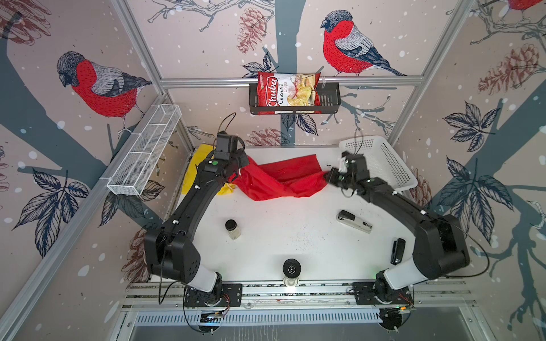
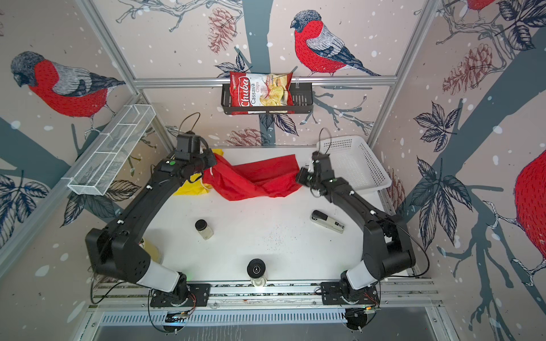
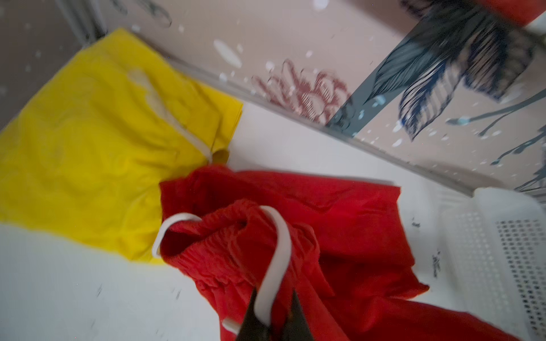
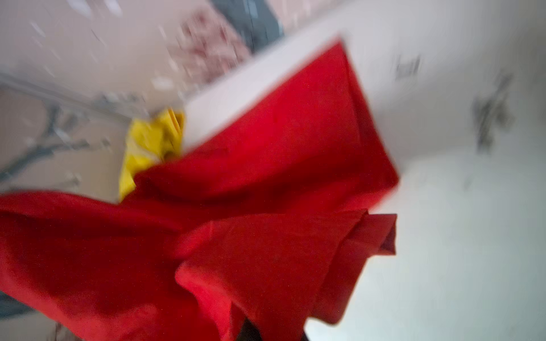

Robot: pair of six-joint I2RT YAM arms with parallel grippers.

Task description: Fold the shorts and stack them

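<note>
The red shorts [image 1: 280, 177] [image 2: 254, 180] stretch, twisted, between my two grippers over the back of the white table. My left gripper [image 1: 240, 169] [image 3: 273, 321] is shut on their waistband end, pinching red cloth and the white drawstring [image 3: 277, 251]. At the other end, my right gripper [image 1: 326, 176] [image 4: 271, 330] is shut on a leg of the red shorts [image 4: 266, 236], and the cloth covers most of its jaws. The yellow shorts [image 1: 192, 171] [image 3: 103, 147] lie flat at the back left corner, partly under the left arm and the red cloth.
A white lattice basket [image 1: 384, 165] sits at the back right behind the right arm. A stapler [image 1: 354, 221], a small jar [image 1: 232, 228] and a black object [image 1: 397, 251] lie on the table's front half. A camera post [image 1: 291, 270] stands at the front edge.
</note>
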